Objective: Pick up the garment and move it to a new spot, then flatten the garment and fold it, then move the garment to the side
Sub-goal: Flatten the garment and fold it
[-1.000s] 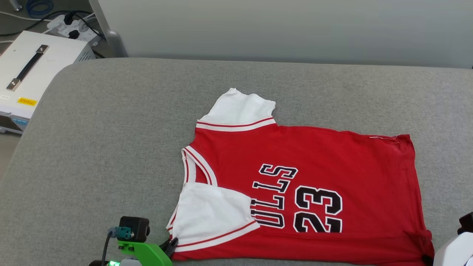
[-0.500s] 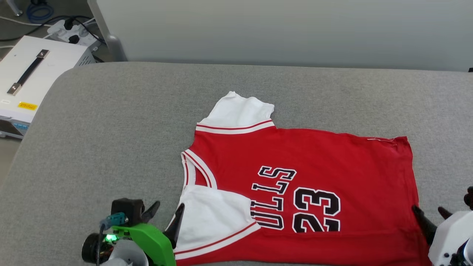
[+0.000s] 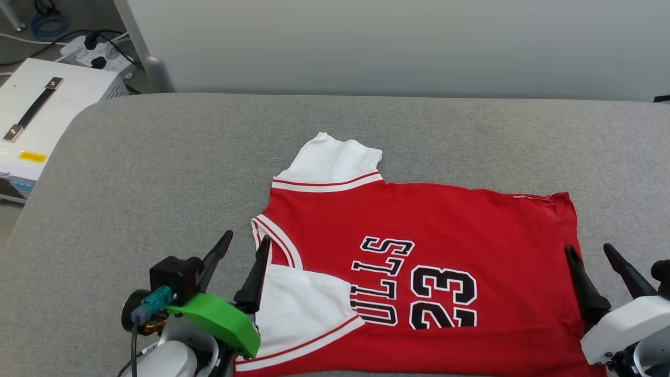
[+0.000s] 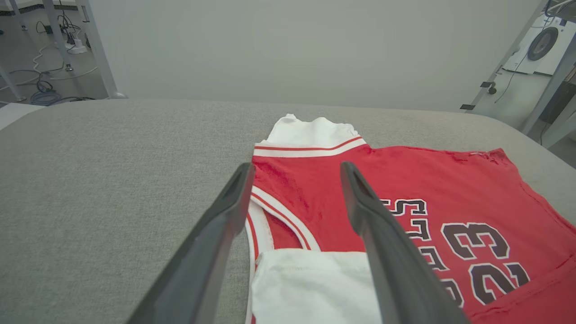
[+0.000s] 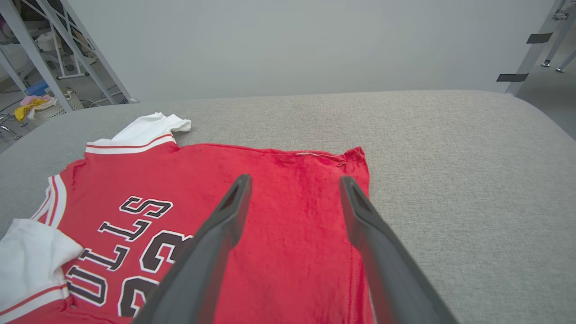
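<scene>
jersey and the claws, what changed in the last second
Both the left claw and right claw opened, let go of the jersey at its near corners, then rose above it. The jersey stayed spread flat, near sleeve still folded over its front.

The red-and-white jersey-cloth shirt (image 3: pixel 450 220) looks soft and matt; the grey woven fabric surface (image 3: pixel 157 173) beneath is coarse; at ten o'clock, the white hard-cased box (image 3: pixel 55 112) looks smooth, its black handle (image 3: pixel 30 109) ending in shiny metal
</scene>
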Robot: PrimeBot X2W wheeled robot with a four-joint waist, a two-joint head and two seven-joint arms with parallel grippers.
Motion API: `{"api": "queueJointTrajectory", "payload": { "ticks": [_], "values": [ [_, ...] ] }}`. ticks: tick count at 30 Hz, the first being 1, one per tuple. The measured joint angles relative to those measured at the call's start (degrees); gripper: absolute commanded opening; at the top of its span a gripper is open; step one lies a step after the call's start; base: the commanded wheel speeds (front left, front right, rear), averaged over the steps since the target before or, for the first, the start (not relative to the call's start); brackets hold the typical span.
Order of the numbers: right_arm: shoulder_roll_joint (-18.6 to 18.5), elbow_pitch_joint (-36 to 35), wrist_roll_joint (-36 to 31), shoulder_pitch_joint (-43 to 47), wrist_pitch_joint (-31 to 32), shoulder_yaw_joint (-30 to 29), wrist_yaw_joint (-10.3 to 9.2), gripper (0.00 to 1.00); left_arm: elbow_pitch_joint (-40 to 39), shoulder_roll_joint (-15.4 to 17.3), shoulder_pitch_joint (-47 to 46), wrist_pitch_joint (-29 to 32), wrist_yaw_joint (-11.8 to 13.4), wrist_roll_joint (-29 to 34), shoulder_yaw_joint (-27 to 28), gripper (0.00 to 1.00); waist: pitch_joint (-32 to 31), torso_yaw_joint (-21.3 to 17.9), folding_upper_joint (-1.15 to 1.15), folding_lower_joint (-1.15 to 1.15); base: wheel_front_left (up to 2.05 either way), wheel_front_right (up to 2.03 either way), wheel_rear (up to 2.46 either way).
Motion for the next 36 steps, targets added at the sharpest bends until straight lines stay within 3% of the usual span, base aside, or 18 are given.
{"api": "queueJointTrajectory", "payload": {
  "ticks": [5, 10, 18, 23, 30, 36],
  "values": [
    [0.22, 0.29, -0.05, -0.72, -2.19, 1.32, -0.01, 1.0, -0.82, -1.15, -0.18, -0.03, -1.77, 3.16, 3.13, 1.0, 1.87, -0.71, 0.0, 0.0, 0.0, 0.0, 0.0],
    [0.44, -0.8, -0.44, -3.42, -3.02, 2.59, 0.0, 1.0, 0.33, 0.04, -5.17, 1.96, -4.58, 4.85, 3.02, 1.0, 4.96, -1.99, 0.0, 0.0, 0.0, 0.0, 0.0],
    [1.57, -4.07, -1.92, -7.03, -3.46, 4.88, 0.0, 1.0, 3.25, 5.86, -24.27, 19.04, -12.21, 5.78, 1.41, 1.0, 11.41, -5.0, 0.0, 0.0, 0.0, 0.0, 0.0],
    [2.21, -5.54, -2.38, -9.56, -3.79, 6.17, 0.0, 1.0, 8.37, 6.23, -35.94, 30.16, -15.15, 5.05, -0.05, 1.0, 15.54, -7.18, 0.0, 0.0, 0.0, 0.0, 0.0],
    [3.01, -6.02, -2.8, -12.53, -4.3, 8.55, 0.0, 1.0, 18.84, 6.1, -48.47, 42.72, -16.79, 1.55, -3.18, 1.0, 20.82, -10.62, 0.0, 0.01, 0.0, 0.0, 0.0],
    [3.82, -5.06, -2.79, -13.76, -5.3, 9.91, 0.0, 1.0, 25.62, 5.97, -53.39, 48.24, -17.02, -1.32, -6.94, 1.0, 24.28, -13.73, 0.0, 0.01, 0.0, 0.0, 0.0]
  ]
}}
